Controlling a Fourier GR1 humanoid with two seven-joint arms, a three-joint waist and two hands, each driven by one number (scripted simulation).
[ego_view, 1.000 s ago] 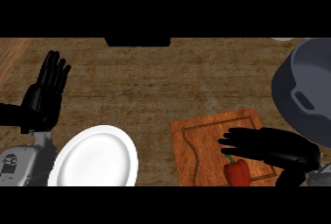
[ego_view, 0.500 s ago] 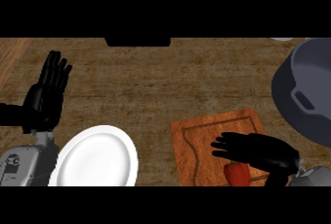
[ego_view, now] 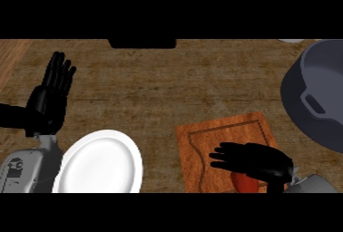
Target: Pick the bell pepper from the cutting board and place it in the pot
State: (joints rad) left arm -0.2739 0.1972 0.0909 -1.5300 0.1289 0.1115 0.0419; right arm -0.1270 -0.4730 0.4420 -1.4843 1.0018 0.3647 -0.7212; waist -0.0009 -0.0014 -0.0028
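Observation:
A red bell pepper (ego_view: 245,183) lies at the near edge of the wooden cutting board (ego_view: 221,136), mostly hidden under my right hand (ego_view: 258,161). That hand hovers over the pepper with its fingers spread toward the left, not curled round it. The dark grey pot (ego_view: 315,97) with a side handle stands at the right edge, beyond the board. My left hand (ego_view: 50,97) rests open at the left, fingers pointing up.
A white plate (ego_view: 100,163) sits at the lower left, next to my left forearm. A dark object (ego_view: 142,43) lies at the counter's far edge. Bare wooden counter lies between the plate, the board and the pot.
My right hand has slid down and toward the near edge of the board, covering more of the bell pepper. The left hand has stayed put.

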